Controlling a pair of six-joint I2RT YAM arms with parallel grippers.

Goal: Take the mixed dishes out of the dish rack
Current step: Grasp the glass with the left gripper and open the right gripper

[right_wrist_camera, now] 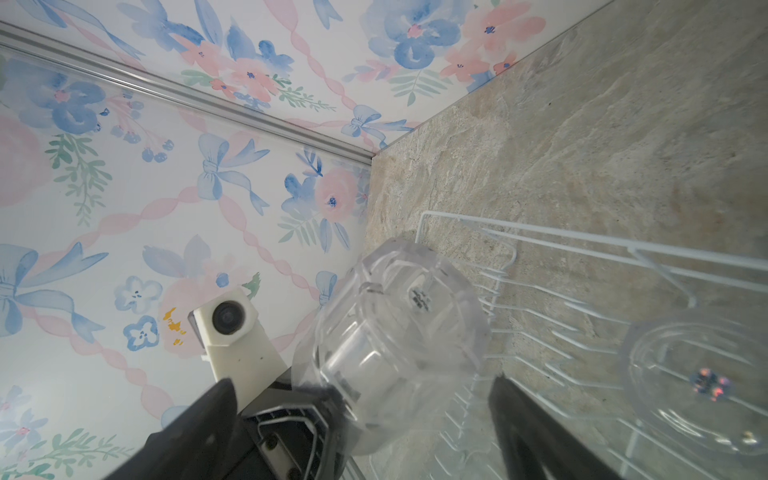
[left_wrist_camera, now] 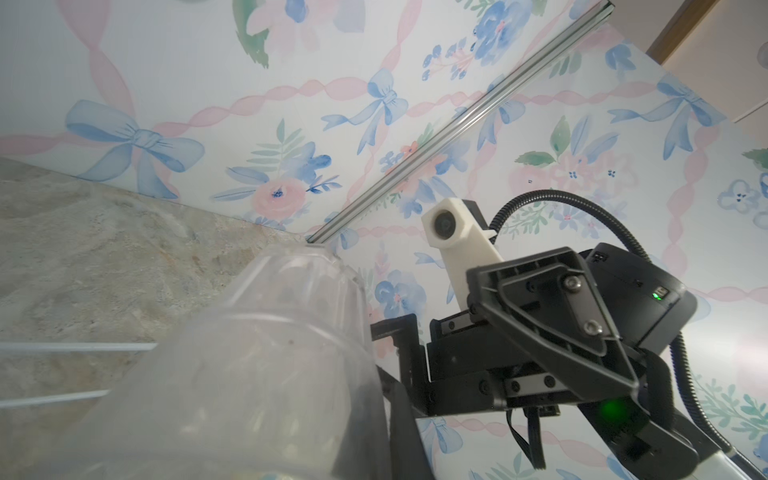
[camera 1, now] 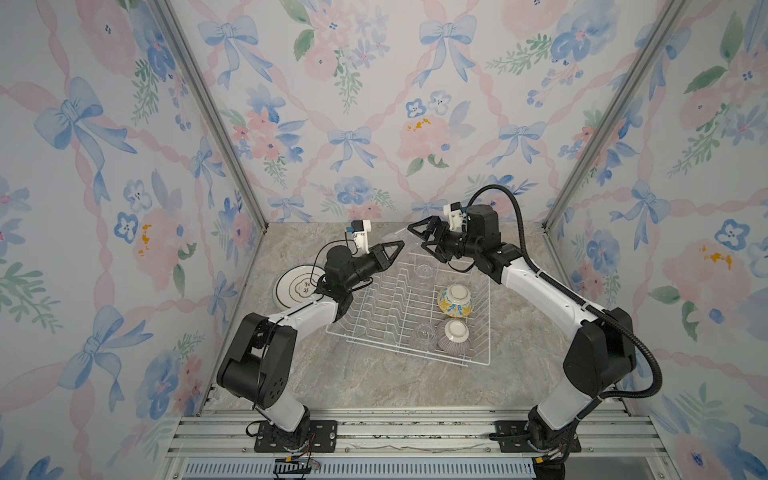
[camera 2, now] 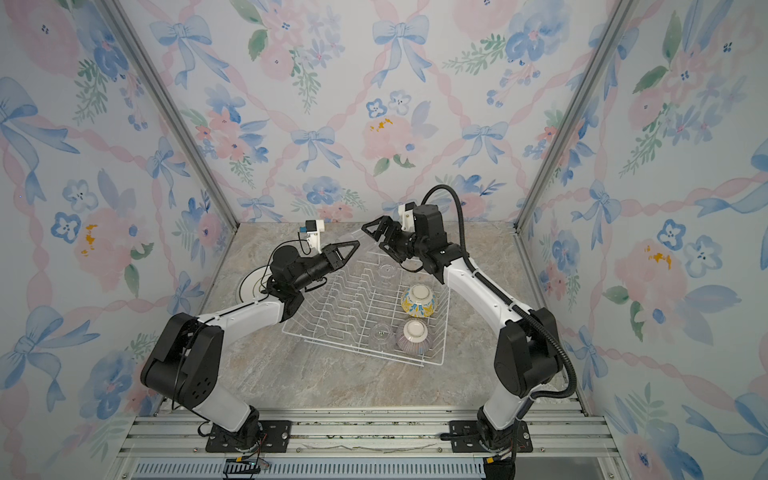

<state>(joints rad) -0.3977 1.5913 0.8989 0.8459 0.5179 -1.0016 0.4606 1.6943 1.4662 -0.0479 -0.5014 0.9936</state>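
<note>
In the dish rack (camera 1: 478, 353), a grey-striped bowl (camera 1: 454, 337) sits nearest beside a clear glass (camera 1: 424, 335); the yellow-blue floral bowl (camera 1: 454, 301) and another glass (camera 1: 425, 272) lie beyond. Left gripper (camera 1: 397, 248) clamps a third glass (right_wrist_camera: 390, 353); right gripper (camera 1: 419, 237) gapes around it. A plate (camera 1: 296, 286) rests outside.

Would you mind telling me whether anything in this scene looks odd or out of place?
Nothing is spilled or broken. The dish rack sits skewed on the table, and a clear glass hangs in mid-air, pinched by the left gripper.
</note>
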